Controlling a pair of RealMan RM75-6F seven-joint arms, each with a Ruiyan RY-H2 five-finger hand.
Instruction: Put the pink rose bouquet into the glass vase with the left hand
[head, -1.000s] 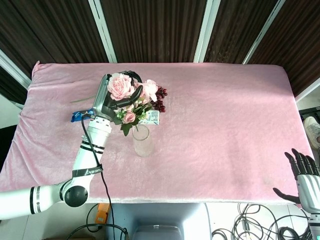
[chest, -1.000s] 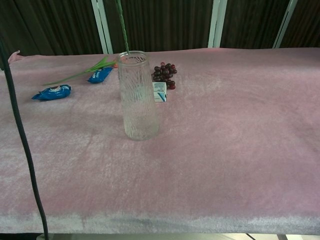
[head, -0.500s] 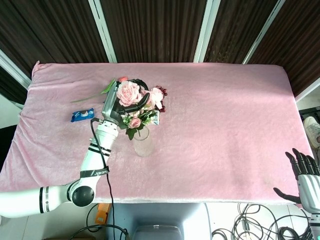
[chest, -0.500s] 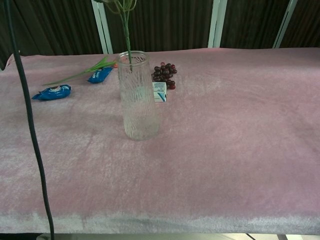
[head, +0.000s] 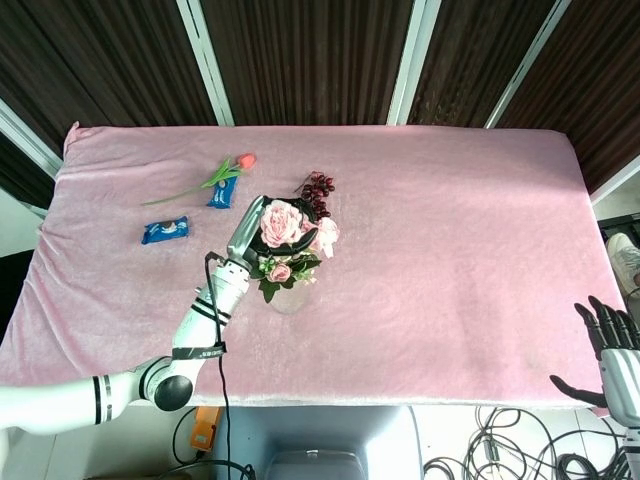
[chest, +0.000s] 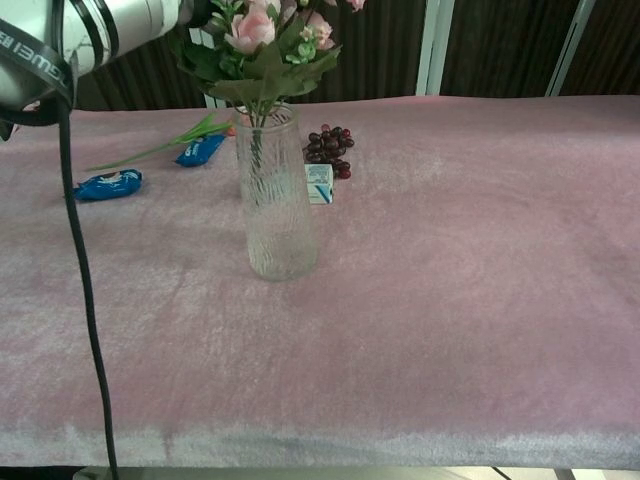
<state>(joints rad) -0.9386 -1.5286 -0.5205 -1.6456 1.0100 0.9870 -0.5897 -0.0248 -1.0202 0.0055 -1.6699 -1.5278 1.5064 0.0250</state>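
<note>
Item: pink rose bouquet (head: 285, 232), centre-left of frame, gripped by our left hand (head: 262, 226), fingers wrapped round the blooms. Since a second ago it has come down; stems now stand inside the glass vase (chest: 272, 190). We judge release remains. Right hand (head: 612, 340), lower right, spread, holding nothing.

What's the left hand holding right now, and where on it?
The left hand grips the pink rose bouquet just beneath the blooms; its stems are in the glass vase.

Textured clear glass vase (chest: 273, 195), matt pink plush tablecloth (chest: 460, 250), glossy blue plastic wrappers (chest: 104, 184), glossy dark grapes (chest: 327, 147)
</note>
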